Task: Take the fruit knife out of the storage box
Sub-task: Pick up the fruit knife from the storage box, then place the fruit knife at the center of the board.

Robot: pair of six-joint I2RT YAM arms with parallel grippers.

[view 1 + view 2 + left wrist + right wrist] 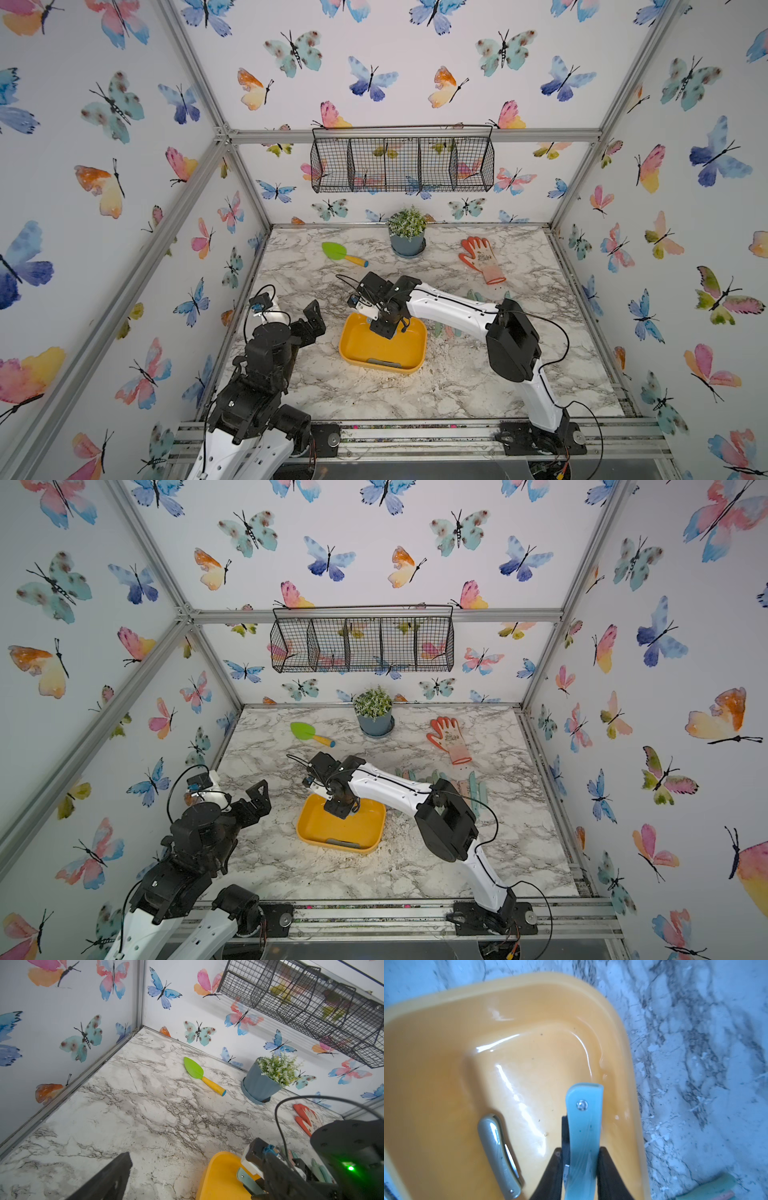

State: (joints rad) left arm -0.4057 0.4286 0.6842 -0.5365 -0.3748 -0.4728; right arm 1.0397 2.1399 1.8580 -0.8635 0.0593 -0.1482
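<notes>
Right pincer (581,1154) nearly closed, clamped on the blue fruit knife (584,1118). The handle juts lengthwise past the fingertips, low over the yellow tray (446,1022), inside its rim. Probable exit is upward. A grey knife (499,1157) lies alongside.

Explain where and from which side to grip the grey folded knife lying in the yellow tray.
Probably mid-handle, across its narrow width, from straight above: the grey folded knife lies flat in the yellow tray, close along one wall, so the rim blocks sideways approaches.

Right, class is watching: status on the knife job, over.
Left fingers open, moving off to the side. Right fingers shut on blue fruit knife, held over storage box. Grey knife lies in box. Path looks clear.
</notes>
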